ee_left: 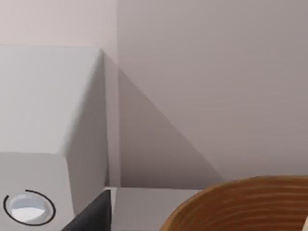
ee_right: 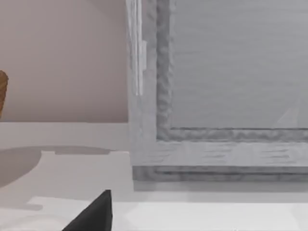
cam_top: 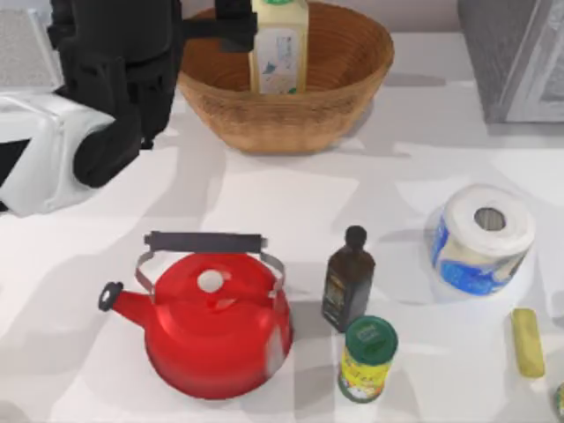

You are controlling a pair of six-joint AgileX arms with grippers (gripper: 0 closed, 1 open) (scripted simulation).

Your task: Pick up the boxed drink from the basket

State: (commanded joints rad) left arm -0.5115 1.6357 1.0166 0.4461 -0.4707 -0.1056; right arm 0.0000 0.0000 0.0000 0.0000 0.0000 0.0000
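The boxed drink (cam_top: 280, 48), a pale-yellow carton with a white-blue label, stands upright over the back of the brown woven basket (cam_top: 291, 110), its top cut off by the top view's upper edge. My left gripper (cam_top: 251, 31) reaches in from the left and is open, not yet on the carton, with a dark finger (cam_top: 234, 26) near its left side. The left wrist view catches the basket rim (ee_left: 240, 202). The right wrist view looks at a grey framed cabinet (ee_right: 216, 96) with part of my right gripper (ee_right: 94, 214) at its lower edge.
In front of the basket stand a red kettle (cam_top: 211, 322), a small dark bottle (cam_top: 348, 280) and a green-lidded can (cam_top: 367, 357). A toilet paper roll (cam_top: 482, 238) and a yellow bar (cam_top: 527, 342) lie at the right. The grey cabinet (cam_top: 515, 57) fills the back right corner.
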